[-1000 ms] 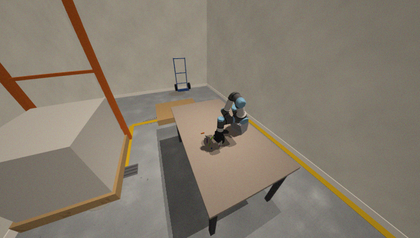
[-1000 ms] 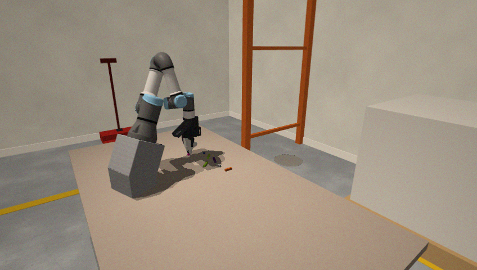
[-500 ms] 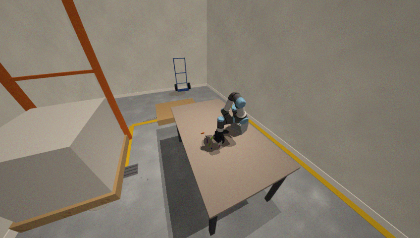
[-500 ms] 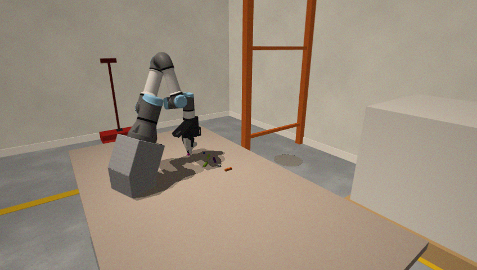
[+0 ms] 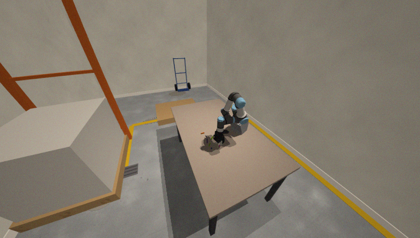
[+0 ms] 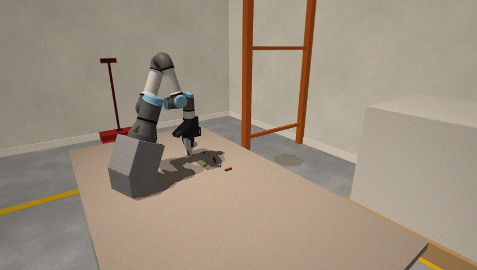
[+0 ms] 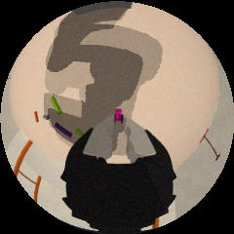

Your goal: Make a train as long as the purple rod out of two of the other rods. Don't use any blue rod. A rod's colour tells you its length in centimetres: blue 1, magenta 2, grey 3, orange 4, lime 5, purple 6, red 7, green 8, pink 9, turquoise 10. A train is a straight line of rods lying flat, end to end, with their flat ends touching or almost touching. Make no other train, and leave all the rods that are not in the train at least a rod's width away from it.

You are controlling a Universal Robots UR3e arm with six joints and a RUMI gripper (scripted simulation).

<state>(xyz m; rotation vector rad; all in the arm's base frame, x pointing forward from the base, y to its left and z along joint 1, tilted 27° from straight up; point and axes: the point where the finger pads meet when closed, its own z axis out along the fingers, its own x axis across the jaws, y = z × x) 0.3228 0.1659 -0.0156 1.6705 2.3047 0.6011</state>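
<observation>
Gripper [image 5: 219, 144] [image 6: 188, 154] [image 7: 118, 115] narrowed around the magenta rod [image 5: 219, 145] [image 6: 188, 154] [image 7: 118, 114], well inside the table's [image 5: 250, 165] [image 6: 234, 214] [image 7: 187, 78] edges, apart from other rods.

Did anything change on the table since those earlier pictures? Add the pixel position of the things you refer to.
Nothing visibly moved. The arm [image 5: 235, 96] [image 6: 162, 62] stands as before, fingers [image 5: 219, 145] [image 6: 188, 153] low at the magenta rod [image 5: 219, 145] [image 6: 188, 154] [image 7: 118, 112]. The orange rod [image 5: 202, 133] [image 6: 228, 169] [image 7: 36, 116] stayed put too. Any slight finger movement is too small to tell.
</observation>
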